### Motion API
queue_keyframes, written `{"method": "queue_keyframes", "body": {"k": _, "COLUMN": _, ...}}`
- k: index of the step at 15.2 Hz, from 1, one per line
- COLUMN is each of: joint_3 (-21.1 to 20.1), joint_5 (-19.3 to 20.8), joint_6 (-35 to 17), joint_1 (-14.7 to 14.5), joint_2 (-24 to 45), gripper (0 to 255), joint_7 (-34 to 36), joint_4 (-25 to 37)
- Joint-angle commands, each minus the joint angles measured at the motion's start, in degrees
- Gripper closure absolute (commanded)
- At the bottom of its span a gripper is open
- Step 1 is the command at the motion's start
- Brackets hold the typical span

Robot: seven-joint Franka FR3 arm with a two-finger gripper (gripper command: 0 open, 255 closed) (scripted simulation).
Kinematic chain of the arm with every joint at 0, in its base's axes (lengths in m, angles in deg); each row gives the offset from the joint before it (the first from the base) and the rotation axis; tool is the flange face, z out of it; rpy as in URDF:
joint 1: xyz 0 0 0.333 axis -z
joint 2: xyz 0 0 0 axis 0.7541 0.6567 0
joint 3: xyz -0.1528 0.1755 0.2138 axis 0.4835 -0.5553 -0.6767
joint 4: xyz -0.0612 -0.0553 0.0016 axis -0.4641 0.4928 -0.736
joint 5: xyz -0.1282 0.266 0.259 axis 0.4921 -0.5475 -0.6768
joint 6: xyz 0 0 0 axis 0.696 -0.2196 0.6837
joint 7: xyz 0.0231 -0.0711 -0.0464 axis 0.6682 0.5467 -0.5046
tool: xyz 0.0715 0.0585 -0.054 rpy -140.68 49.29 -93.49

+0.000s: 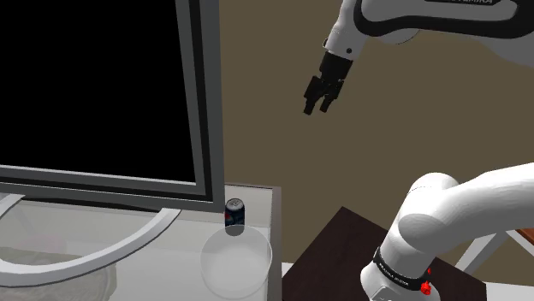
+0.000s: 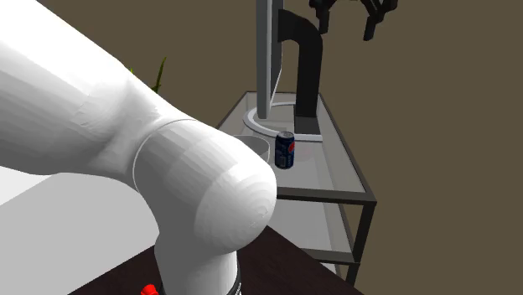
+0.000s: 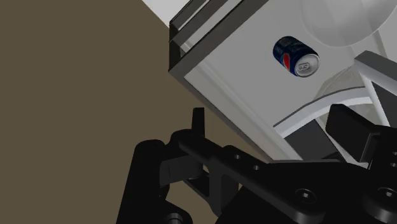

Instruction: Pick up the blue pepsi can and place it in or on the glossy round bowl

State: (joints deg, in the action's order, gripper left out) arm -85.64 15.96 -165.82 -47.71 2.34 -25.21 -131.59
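Item 1: tool (image 1: 321,92), spread wide, holding nothing. I judge it hangs high because no descent has begun.
Item 2: blue can (image 1: 234,215), well below the tool on the worktop (image 1: 261,198), just beside 1 clear bowl (image 1: 236,263). It stands upright on its base, so it looks stable; long axis vertical, top up.

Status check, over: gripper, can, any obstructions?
Gripper open, empty, high off the table. Blue can upright beside the bowl, not in it. Monitor stand close by can.
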Motion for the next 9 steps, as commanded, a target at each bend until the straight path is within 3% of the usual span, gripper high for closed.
{"method": "queue_keyframes", "body": {"k": 1, "joint_3": 0.0, "joint_5": 0.0, "joint_6": 0.0, "joint_1": 0.0, "joint_2": 0.0, "gripper": 0, "joint_7": 0.0, "joint_4": 0.0}}
{"method": "queue_keyframes", "body": {"k": 9, "joint_3": -6.87, "joint_5": -1.76, "joint_6": -10.38, "joint_1": -2.73, "joint_2": 7.33, "gripper": 0, "joint_7": 4.2, "joint_4": -5.64}}
